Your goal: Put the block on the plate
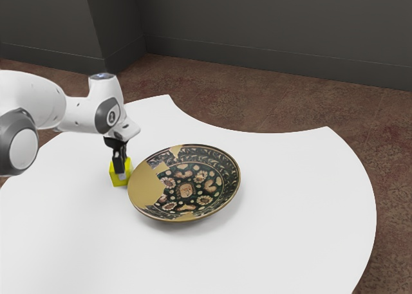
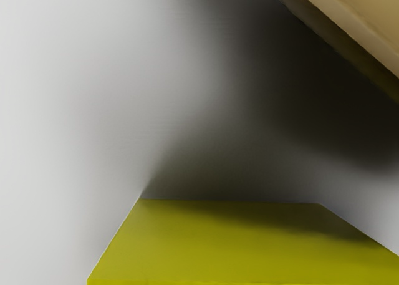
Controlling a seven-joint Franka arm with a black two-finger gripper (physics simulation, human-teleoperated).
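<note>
White arm: While its thick joints enter from the exterior view's left, the arm reaches toward that view's right and ends above the table.
Yellow block: the block is at the table's surface, just beside the patterned plate, on its exterior-view left; whether it rests there or is slightly raised, I cannot tell.
Block's direction: it looks upright, and in the wrist view one straight edge runs roughly level across, with the sides slanting outward from it. It is partly covered, so I cannot tell a long axis.
Black gripper: the gripper points down at the block and overlaps it in the exterior view; whether it is spread or pinching the block, I cannot tell.
Patterned plate: the plate, plain gold toward the block and dark with flowers elsewhere, stands apart from the block in the wrist view.
</note>
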